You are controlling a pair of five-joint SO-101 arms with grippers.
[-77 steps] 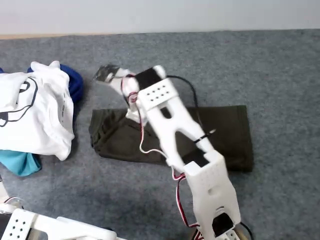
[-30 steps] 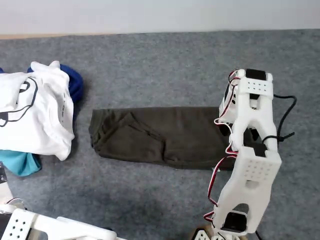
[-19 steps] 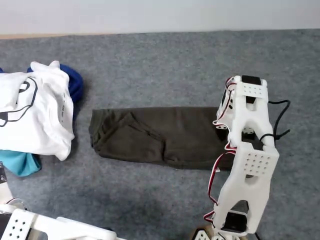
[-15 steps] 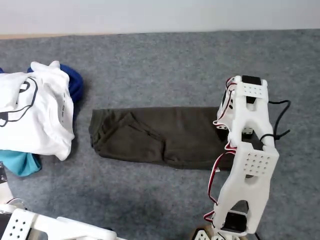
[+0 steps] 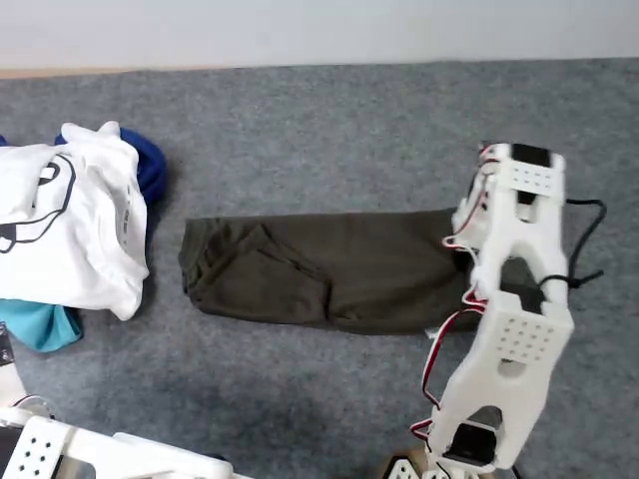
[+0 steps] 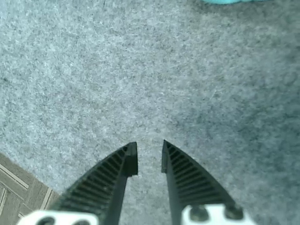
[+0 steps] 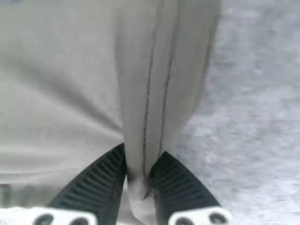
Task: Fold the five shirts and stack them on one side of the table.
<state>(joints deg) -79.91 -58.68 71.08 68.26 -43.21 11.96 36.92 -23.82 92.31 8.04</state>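
Right arm (image 5: 509,329): base at the near desk edge, links running away from it and over the right end of the olive shirt (image 5: 329,269), wrist pitched down. From above, the arm covers that end of the shirt.
Right tool (image 7: 138,161): clamped on a raised fold of the shirt's stitched hem, with cloth pinched between both fingers. Grey desk (image 5: 349,120) shows just beside the hem.
The olive shirt is folded into a long strip across the desk centre, and its left end is wrinkled.

Left arm (image 5: 60,454): tucked low at the near left corner.
Left tool (image 6: 149,157): pointing down at the bare grey desk cover, fingers a crack apart, nothing between them. The desk edge and wood floor (image 6: 14,192) are close by it.

Pile at the desk's left side:
- white shirt (image 5: 70,220) with black print on top, rumpled
- blue shirt (image 5: 150,165) sticking out under its far side
- teal shirt (image 5: 40,324) sticking out under its near side

The pile is near the olive shirt's left end but not touching it.
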